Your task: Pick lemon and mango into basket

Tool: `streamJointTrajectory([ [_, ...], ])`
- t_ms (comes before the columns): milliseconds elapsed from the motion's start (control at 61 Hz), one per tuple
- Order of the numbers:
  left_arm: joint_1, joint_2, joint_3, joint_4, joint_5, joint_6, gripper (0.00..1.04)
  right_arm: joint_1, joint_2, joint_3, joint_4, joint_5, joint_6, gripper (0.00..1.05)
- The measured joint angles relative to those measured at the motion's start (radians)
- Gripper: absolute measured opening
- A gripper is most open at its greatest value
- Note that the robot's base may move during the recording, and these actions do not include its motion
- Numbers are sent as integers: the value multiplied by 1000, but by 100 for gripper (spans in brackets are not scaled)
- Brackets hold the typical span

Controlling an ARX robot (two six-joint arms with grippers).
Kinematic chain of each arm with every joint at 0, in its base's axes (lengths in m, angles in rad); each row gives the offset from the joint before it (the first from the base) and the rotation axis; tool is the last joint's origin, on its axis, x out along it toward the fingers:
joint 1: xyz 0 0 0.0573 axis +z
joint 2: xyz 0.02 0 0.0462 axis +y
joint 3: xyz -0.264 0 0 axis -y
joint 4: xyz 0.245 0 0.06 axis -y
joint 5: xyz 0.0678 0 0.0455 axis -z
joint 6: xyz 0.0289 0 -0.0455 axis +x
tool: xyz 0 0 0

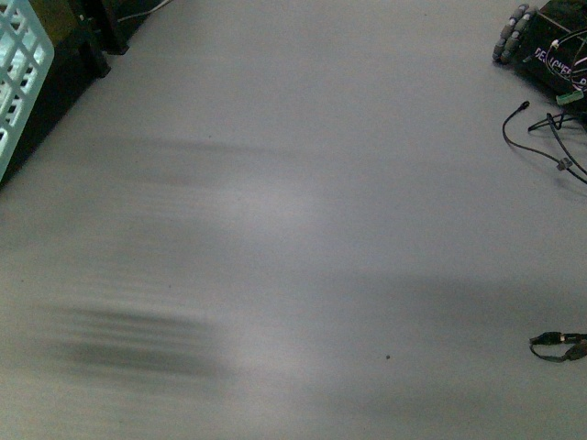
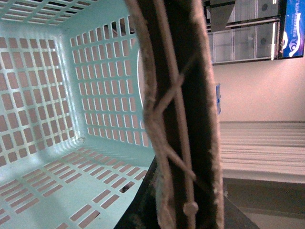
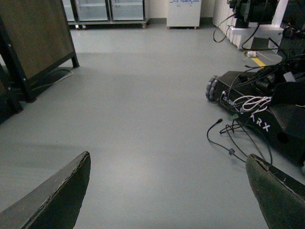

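The light teal basket [image 2: 57, 109] fills the left wrist view, its slotted walls and base empty. My left gripper [image 2: 183, 210] is shut on the basket's grey-brown ribbed handle [image 2: 178, 95], which runs close across the view. A corner of the basket [image 1: 16, 78] shows at the far left edge of the front view. My right gripper [image 3: 167, 191] is open above bare grey floor, with nothing between its fingers [image 3: 62, 195]. The lemon and the mango are out of view.
A black wheeled robot base [image 3: 267, 109] with loose cables [image 3: 228, 138] stands on the floor to the right. Another part of it [image 1: 550, 46] and cables [image 1: 550, 147] show at the front view's top right. A dark wooden stand [image 3: 33, 43] is at the left. Glass cabinets [image 3: 105, 9] line the back.
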Motion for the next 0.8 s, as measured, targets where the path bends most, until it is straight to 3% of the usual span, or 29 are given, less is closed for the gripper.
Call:
streamJointTrajectory([
  [803, 0, 0, 0, -5, -1, 5, 6, 0, 0, 0, 0, 0, 0, 96],
])
